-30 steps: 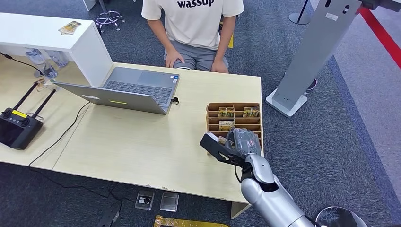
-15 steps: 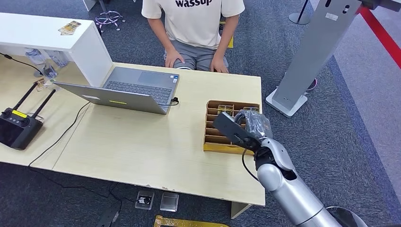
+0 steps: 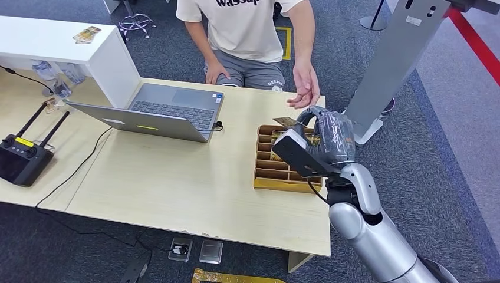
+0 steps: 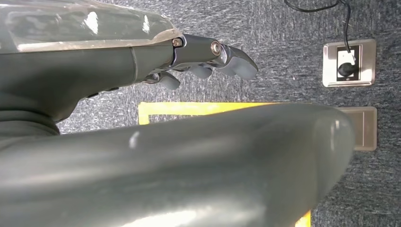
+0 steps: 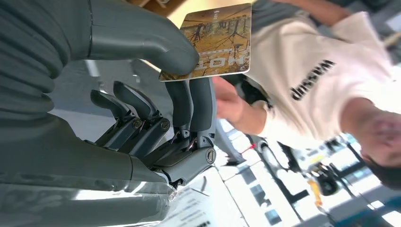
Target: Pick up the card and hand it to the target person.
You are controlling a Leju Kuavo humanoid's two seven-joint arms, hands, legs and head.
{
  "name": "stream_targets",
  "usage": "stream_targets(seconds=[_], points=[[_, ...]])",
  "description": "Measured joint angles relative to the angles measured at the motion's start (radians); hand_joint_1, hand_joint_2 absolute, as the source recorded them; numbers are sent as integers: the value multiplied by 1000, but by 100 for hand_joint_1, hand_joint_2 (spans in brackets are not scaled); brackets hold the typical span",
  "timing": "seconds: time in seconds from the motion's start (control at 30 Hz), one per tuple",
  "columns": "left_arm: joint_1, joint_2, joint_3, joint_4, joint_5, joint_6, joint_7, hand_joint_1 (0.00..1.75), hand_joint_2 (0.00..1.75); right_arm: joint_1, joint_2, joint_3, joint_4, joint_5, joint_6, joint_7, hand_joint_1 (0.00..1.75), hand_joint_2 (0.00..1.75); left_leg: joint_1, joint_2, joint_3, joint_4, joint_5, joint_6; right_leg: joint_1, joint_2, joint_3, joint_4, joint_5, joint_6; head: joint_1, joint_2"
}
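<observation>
The card [image 5: 213, 42] is pinched between the thumb and the two upper dark fingers [image 5: 191, 111] of the right hand [image 3: 321, 144]; the other fingers are curled loosely below, apart from the card. In the right wrist view most of the card is seen sticking out past the fingertips, printed face toward the camera. In the head view the card [image 3: 285, 121] is held roughly flat above the far end of the wooden card tray [image 3: 277, 180], near the table edge [image 3: 177, 194].

The person's hand [image 3: 306, 85] is held out palm-open just beyond the card, close but not touching. The person's other hand rests on a knee.

The left hand [image 4: 208, 59] is seen in the left wrist view over grey carpet, fingers slightly curled and nothing in them; it is open.

Against the frame half a second back: the right hand is raised and pushed farther forward over the tray toward the person, and the card is now visible in the head view. The person's hand, then resting on the lap, is now lifted and extended toward the card. Laptop [image 3: 159, 112] and remote controller [image 3: 23, 159] are unchanged in place.
</observation>
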State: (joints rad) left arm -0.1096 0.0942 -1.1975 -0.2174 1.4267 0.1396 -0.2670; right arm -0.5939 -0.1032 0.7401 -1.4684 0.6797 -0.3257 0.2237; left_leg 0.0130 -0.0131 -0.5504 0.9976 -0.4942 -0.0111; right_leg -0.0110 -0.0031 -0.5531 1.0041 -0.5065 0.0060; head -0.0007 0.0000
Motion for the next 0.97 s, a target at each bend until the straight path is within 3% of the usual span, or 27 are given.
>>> stream_targets(seconds=[0.4,0.53,0.67,0.8,0.97], points=[[-25,-2,-14,0,-31,-11,14,0,0,-34,48,-4,268,242,-310,-181,175,175,0,0,0,0,0,0,0,0,0,0,0,0,0,0],[-29,-3,-20,0,-32,-10,18,0,0,-21,74,-62,346,335,-353,-293,175,175,0,0,0,0,0,0,0,0,0,0,0,0,0,0],[-30,-4,-25,0,-32,-10,20,0,0,-11,108,-133,402,355,-358,-359,0,175,0,0,0,0,0,0,0,0,-1,0,0,0,0,0],[-31,-4,-27,0,-32,-10,17,0,0,1,142,-192,441,286,-360,-424,0,175,0,0,-1,0,0,0,0,0,-1,0,0,0,0,0],[-30,-4,-27,0,-26,-5,8,0,0,4,168,-207,470,2,-337,-481,0,175,0,0,0,0,0,0,0,0,-1,0,0,0,0,0]])
